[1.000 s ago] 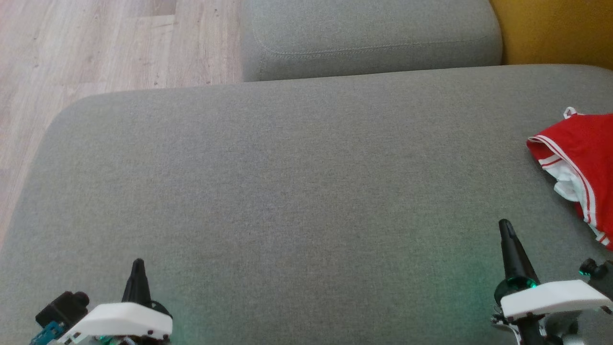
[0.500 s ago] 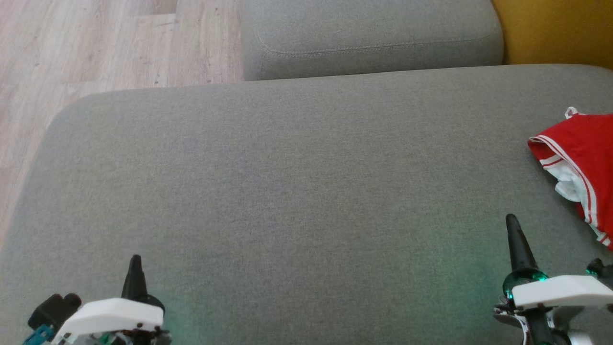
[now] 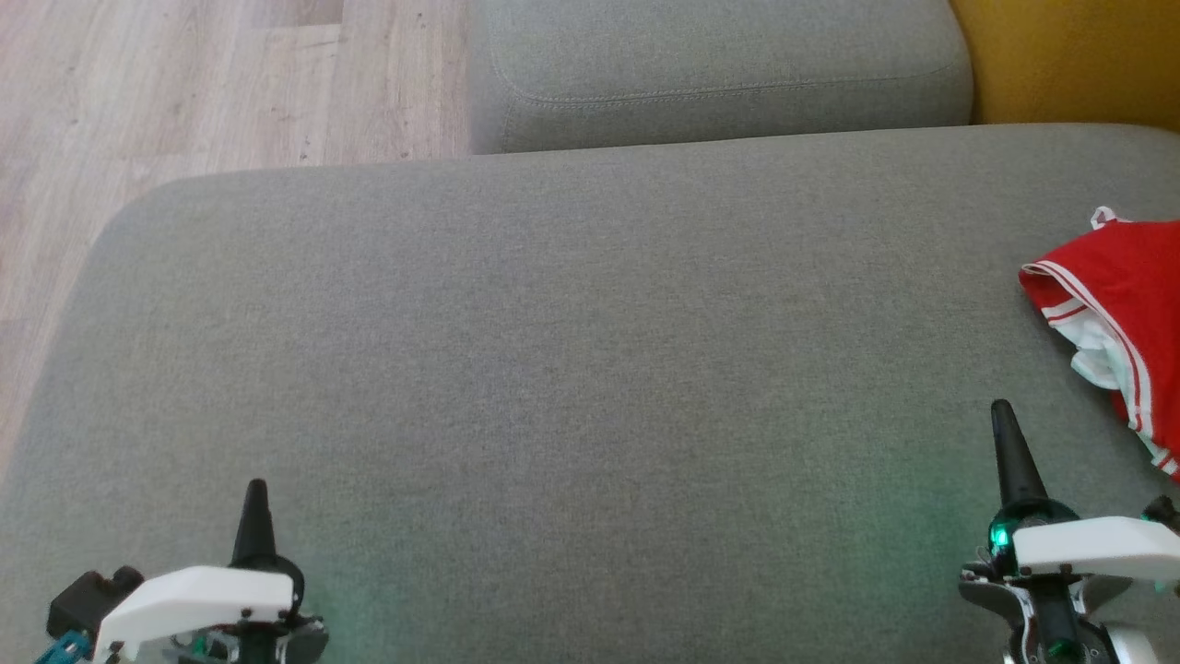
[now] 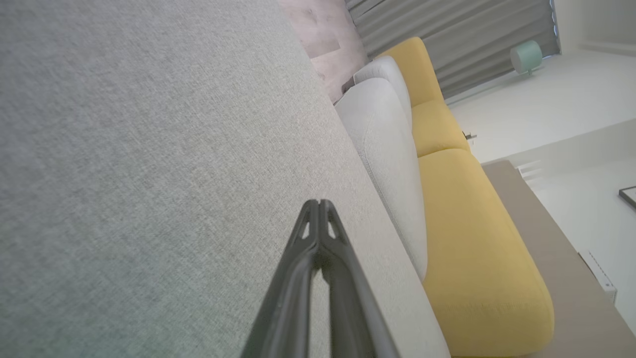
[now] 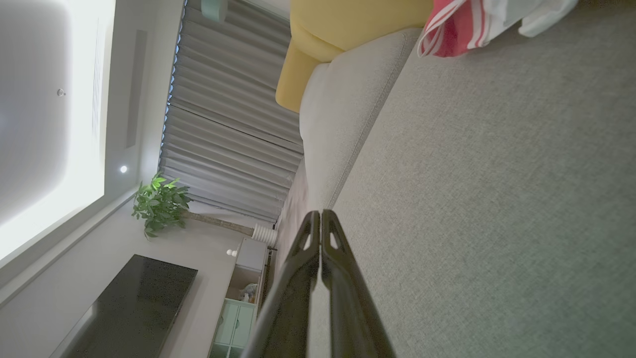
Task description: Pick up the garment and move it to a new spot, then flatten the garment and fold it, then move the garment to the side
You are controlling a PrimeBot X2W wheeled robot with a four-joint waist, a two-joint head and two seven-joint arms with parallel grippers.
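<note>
Both pairs of fingers are pressed together and hold nothing: the left gripper (image 3: pixel 254 489) at 7 o'clock, the right gripper (image 3: pixel 1001 410) at 4 o'clock, over the grey cushion (image 3: pixel 590 369). The red garment (image 3: pixel 1120 295) lies crumpled at 3 o'clock, cut off by the frame edge. The right wrist view crops it too, at 1 o'clock.

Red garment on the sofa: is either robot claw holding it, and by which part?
Nothing is held. The left gripper and right gripper are both shut and empty; the red garment lies apart from them on the grey sofa seat.
</note>
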